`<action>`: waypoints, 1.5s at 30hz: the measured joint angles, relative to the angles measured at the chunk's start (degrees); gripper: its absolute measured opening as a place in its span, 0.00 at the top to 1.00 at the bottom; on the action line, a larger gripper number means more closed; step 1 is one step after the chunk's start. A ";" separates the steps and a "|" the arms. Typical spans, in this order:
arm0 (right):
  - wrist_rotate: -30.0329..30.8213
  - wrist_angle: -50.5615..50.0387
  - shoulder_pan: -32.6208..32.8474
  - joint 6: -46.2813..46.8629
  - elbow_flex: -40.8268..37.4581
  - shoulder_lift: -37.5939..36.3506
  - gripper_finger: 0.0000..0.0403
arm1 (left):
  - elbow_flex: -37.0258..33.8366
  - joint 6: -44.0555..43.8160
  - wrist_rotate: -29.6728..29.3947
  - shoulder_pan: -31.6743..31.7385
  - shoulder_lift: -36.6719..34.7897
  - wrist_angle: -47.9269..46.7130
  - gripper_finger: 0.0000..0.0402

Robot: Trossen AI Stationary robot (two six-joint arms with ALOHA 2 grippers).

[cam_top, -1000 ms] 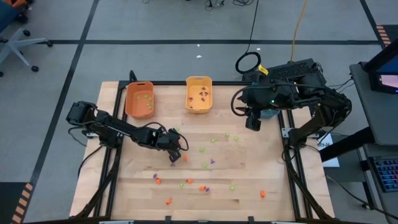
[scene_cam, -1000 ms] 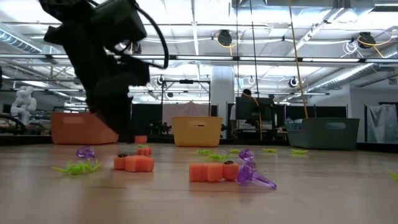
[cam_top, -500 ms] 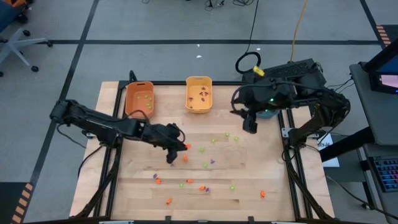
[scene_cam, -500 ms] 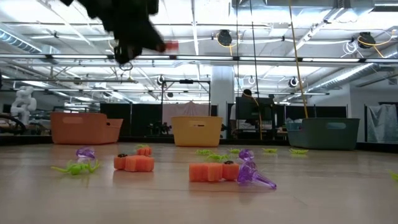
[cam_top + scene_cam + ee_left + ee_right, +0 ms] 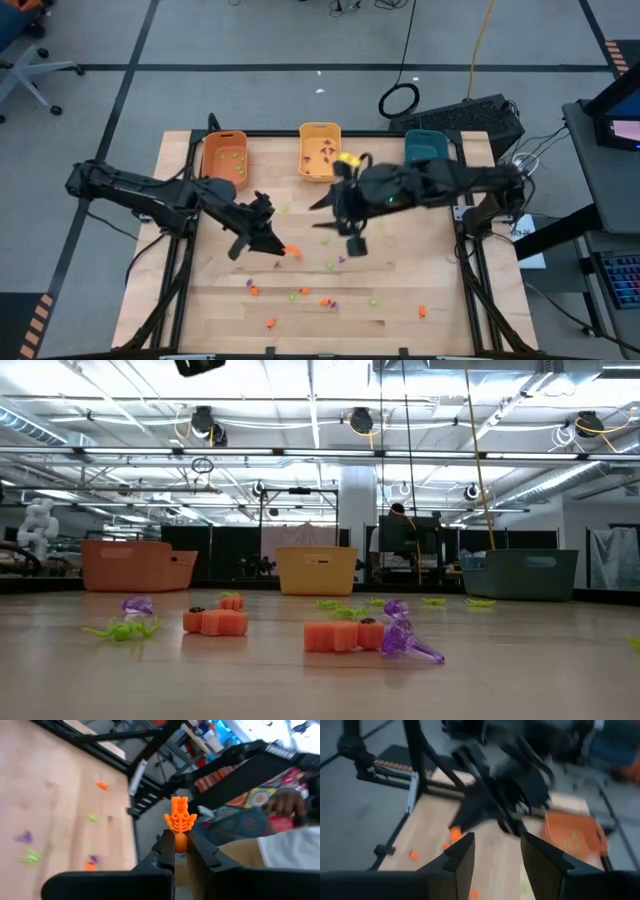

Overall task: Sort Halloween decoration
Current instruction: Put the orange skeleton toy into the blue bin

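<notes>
Small orange, green and purple Halloween decorations (image 5: 330, 265) lie scattered on the wooden table (image 5: 200, 310), and some lie close in the low view (image 5: 345, 635). My left gripper (image 5: 283, 247) hangs above the table's middle left, shut on an orange trinket (image 5: 179, 817). My right gripper (image 5: 356, 243) reaches in over the table's middle and is open (image 5: 497, 847), with nothing between its fingers. It faces the left gripper and the orange trinket (image 5: 455, 835). My left gripper pinches the orange trinket's lower end (image 5: 180, 841) between its two fingertips. The fingers come nearly level from the table's left side. The rest of the trinket sticks out beyond the fingertips, lifted clear of the table.
Three bins stand along the far edge: an orange one (image 5: 224, 160) holding green pieces, a yellow one (image 5: 320, 150) holding darker pieces and a teal one (image 5: 432, 145). A person's hand and sleeve (image 5: 295, 820) show beyond the table. The two grippers are close together over the middle.
My left gripper has risen from the table with the orange trinket and tipped from pointing down to nearly level; it has left the low view upward. My right gripper has swung from the teal bin toward the table's middle.
</notes>
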 joint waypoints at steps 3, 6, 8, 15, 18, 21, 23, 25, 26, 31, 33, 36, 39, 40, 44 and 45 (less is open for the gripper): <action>0.04 6.12 1.65 -1.97 0.02 1.71 0.64 | -0.05 -3.31 0.95 -0.10 -0.99 0.31 0.96; 0.05 7.89 2.92 -1.30 0.02 3.03 0.64 | -0.06 -5.64 1.91 -0.06 -1.72 0.99 0.96; 0.08 7.60 3.72 -0.07 0.02 3.75 0.63 | -0.04 -5.72 3.12 -0.06 -1.78 3.79 0.96; 0.20 9.17 6.12 2.16 0.02 5.36 0.53 | -0.04 -8.51 4.51 -0.17 -1.81 12.24 0.96; 0.41 9.24 6.24 2.18 0.02 5.79 0.45 | -0.05 -8.68 4.51 -0.17 -1.81 12.92 0.96; 0.75 9.64 6.20 3.16 0.02 6.06 0.39 | -0.06 -8.68 4.73 -0.17 -1.81 12.91 0.96; 0.76 10.59 5.92 3.25 0.02 6.85 0.38 | -0.06 -8.68 4.88 -0.17 -1.81 12.93 0.96; 0.47 11.06 5.80 3.26 0.02 7.60 0.38 | -0.06 -8.68 4.86 -0.17 -1.81 12.93 0.96; 0.43 11.70 5.77 3.30 0.02 8.18 0.38 | -0.06 -8.68 4.86 -0.17 -1.81 12.95 0.96; 0.58 13.97 5.47 3.21 0.02 10.15 0.44 | -0.06 -8.68 4.86 -0.19 -1.78 12.95 0.96; 0.57 14.20 5.39 3.26 0.00 10.28 0.46 | -0.06 -8.68 4.86 -0.19 -1.78 12.93 0.96; 0.61 14.38 5.08 3.22 0.02 10.24 0.50 | -0.06 -8.68 4.83 -0.17 -1.78 12.94 0.96; 0.59 14.37 4.79 3.25 0.00 10.09 0.55 | -0.06 -8.66 4.82 -0.19 -1.78 12.93 0.96; 0.53 14.37 4.68 3.25 0.01 10.09 0.57 | -0.06 -8.65 4.82 -0.17 -1.78 12.93 0.96; 0.48 14.37 4.50 3.25 0.02 10.10 0.66 | -0.06 -8.66 4.81 -0.18 -1.78 12.93 0.96; 0.48 14.37 4.44 3.25 0.01 10.15 0.69 | -0.06 -8.64 4.82 -0.19 -1.78 12.93 0.96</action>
